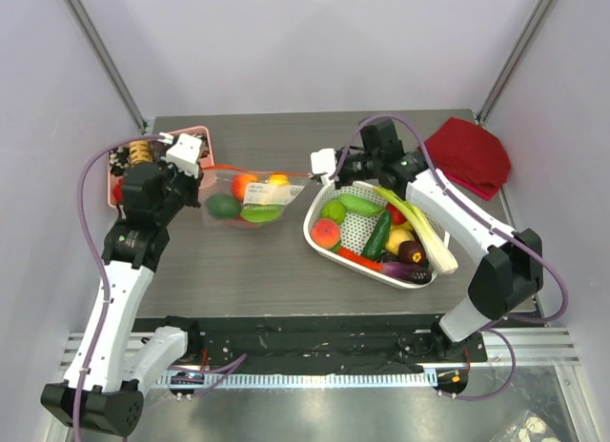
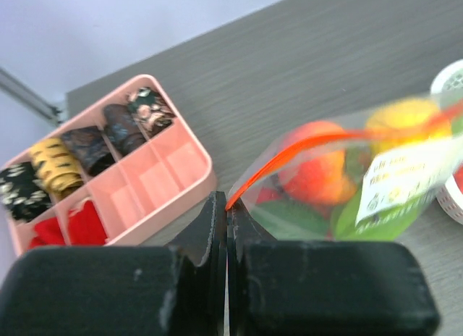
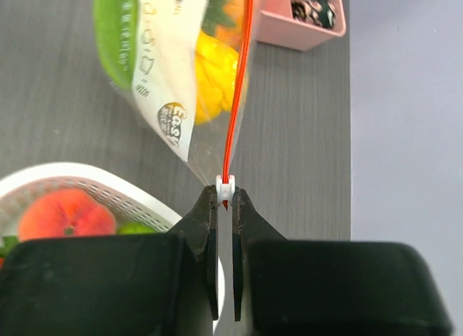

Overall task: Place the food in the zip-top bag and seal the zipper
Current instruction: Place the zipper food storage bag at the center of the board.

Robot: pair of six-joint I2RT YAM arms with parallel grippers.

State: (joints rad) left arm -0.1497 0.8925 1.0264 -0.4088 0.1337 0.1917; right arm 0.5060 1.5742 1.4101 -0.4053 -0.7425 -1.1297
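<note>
Nearest, white plastic mesh basket (image 1: 308, 231), one, right of centre. It holds one long white-and-green leek (image 1: 419, 228) and roughly nine glossy toy fruits and vegetables. They overlap, so that count is loose. None of these is bagged.

Behind and to its left is the clear crinkly zip-top bag (image 1: 250, 202), one, stretched between the two arms. Inside are at least five pieces of food: dark green round (image 1: 224, 206), light green (image 1: 260, 213), orange-red (image 1: 245, 185), red, yellow (image 1: 278, 180).

The thin red-orange zipper strip (image 3: 235, 97) runs taut along the bag's mouth.
- Left gripper (image 2: 226, 206): jaws pressed together on the strip's left end.
- Right gripper (image 3: 226, 198): jaws narrow, pinching the small white slider (image 3: 226, 182) at the strip's right end.

Judgement: loading looks finished for this bag and sealing is in hand. In both wrist views the strip reads as a single line, so it is likely closed or nearly so, though I cannot confirm this along its full length. Left to do: confirm the seal, then release.

Far left is a pink compartment tray (image 1: 202, 130), one, holding small rolled-up cloth items. Far right is a folded red cloth (image 1: 469, 154), one.
</note>
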